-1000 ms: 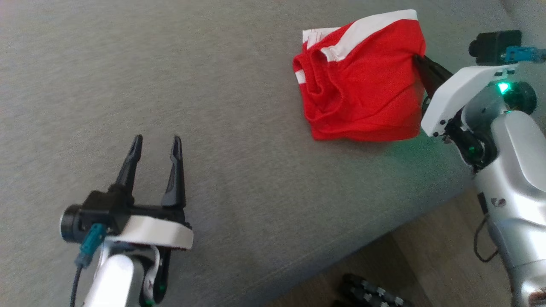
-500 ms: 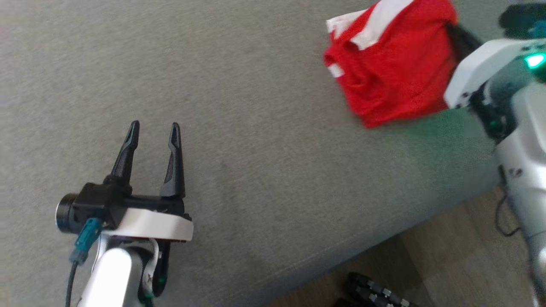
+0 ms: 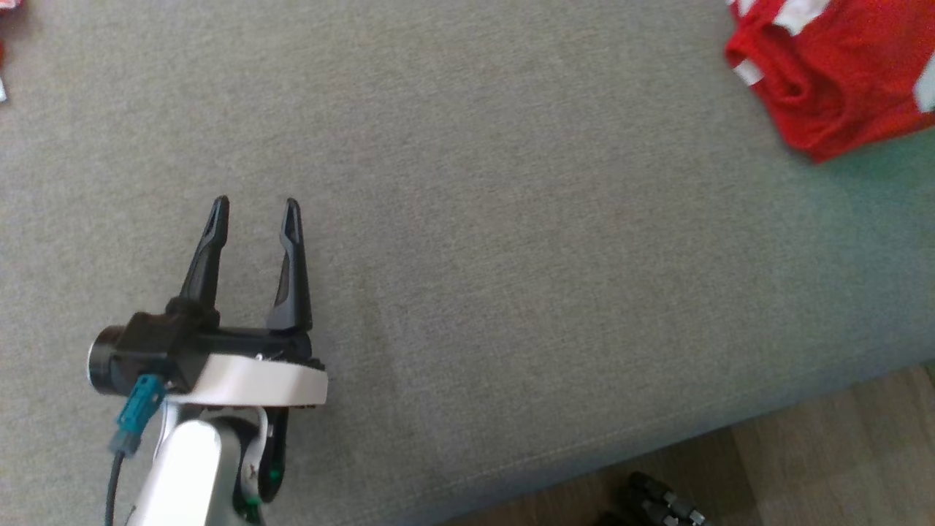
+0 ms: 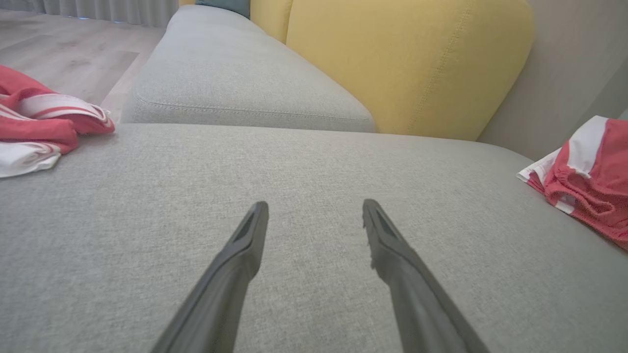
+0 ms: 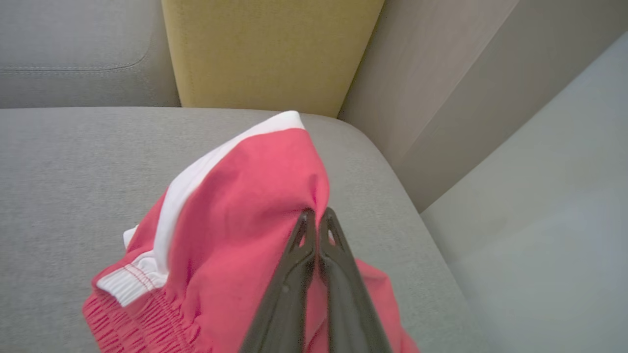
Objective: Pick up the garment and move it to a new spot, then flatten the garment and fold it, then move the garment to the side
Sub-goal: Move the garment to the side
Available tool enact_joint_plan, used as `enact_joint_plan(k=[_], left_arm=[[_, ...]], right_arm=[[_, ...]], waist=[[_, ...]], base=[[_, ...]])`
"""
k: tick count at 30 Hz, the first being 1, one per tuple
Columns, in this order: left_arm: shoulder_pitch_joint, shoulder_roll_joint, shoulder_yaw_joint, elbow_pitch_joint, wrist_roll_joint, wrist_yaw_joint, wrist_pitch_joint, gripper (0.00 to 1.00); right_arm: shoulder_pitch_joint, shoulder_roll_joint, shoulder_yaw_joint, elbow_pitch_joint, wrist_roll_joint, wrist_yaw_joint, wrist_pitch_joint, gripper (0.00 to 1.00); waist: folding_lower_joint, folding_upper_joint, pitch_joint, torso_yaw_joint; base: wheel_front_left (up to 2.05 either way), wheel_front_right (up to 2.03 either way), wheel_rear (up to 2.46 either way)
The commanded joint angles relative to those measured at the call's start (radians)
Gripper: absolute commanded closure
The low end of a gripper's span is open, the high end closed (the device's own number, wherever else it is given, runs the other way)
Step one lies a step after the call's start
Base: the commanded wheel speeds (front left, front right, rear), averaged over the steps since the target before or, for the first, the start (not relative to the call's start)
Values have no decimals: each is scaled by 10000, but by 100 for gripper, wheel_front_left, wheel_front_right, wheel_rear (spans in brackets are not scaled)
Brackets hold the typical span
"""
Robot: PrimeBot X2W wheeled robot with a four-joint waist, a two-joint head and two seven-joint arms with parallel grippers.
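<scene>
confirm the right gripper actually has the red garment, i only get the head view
Observer: Yes. In the right wrist view the right gripper is shut on a fold of the red garment, with the cloth bunched at its tips.
Operator: what's beyond it that way
Observer: A yellow cushion stands upright beyond the red garment in that same view.

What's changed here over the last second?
Mostly the right gripper moved, carrying the red shorts toward the head view's top right corner. The right gripper stays shut on them, and the left gripper stays open above the couch.
</scene>
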Motion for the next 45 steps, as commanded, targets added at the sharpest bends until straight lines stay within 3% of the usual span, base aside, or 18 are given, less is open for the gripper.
enact_joint_plan(k=[1,8,16,17,19,20,21,32,45], left_arm=[[-356,7,337,-384,-40,78,-80,0],[-431,-55,294,-471,-39,169,-158,0],[-528,-38,274,-396,-89,134,-206,0],[-540,-37,262,-387,-86,134,-209,0],[-554,-28,251,-362,-85,136,-215,0],[-560,-26,246,-342,-87,138,-218,0],[-565,-22,244,-318,-95,136,-221,0],[-624,-67,243,-94,-217,157,-259,0],[-398,-329,678,366,-569,267,-305,0]], right_arm=[[-308,-336,-102,-217,-166,-9,-114,100],[-639,-619,-1296,215,-1366,-9,-365,100],[-610,-338,-2282,201,-2648,-9,-614,100],[-582,-289,-2455,180,-2829,-9,-659,96],[-527,-157,-2764,152,-3189,-9,-675,54],[-505,-78,-2915,134,-3349,-9,-680,13],[-479,-4,-3056,111,-3501,-9,-685,0],[-129,989,-3957,-273,-4548,-9,-1216,0],[492,2216,-2219,-221,-3368,-9,-3116,0]], waist=[[-1,0,109,92],[-1,0,255,187],[-1,0,350,191],[-1,0,362,200],[-1,0,377,212],[-1,0,379,219],[-1,0,377,227],[-1,0,44,356],[-1,0,-1502,995]], base=[[0,0,0],[0,0,0],[0,0,0],[0,0,0],[0,0,0],[0,0,0],[0,0,0],[0,0,0],[0,0,0]])
